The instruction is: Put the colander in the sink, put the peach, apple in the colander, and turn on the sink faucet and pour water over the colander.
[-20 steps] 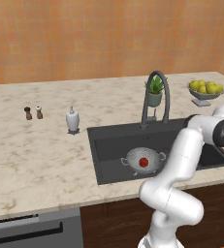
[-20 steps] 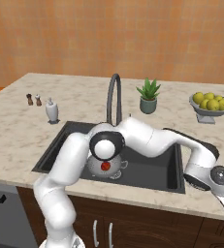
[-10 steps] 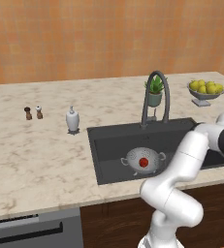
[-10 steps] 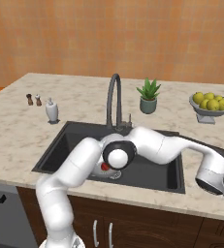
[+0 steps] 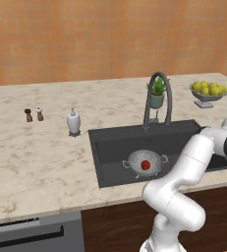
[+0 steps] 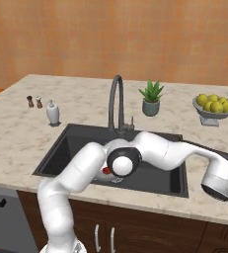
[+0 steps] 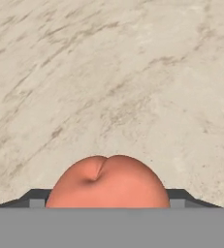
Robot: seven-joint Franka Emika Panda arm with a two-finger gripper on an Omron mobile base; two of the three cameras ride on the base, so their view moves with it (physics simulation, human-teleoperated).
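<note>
Peach [image 7: 108, 181] is seen at bottom centre of the hand view, bracketed by the dark fingertips [image 7: 36, 197] over marble counter [image 7: 108, 72]; whether the gripper is actually clamped on it cannot be told. Colander [image 5: 145, 162] sits in the sink [image 5: 115, 147] at centre of the left base view, apple [image 5: 145, 165] inside, so the peach is judged to need carrying leftward from the frame's right edge, where the arm reaches.
</note>
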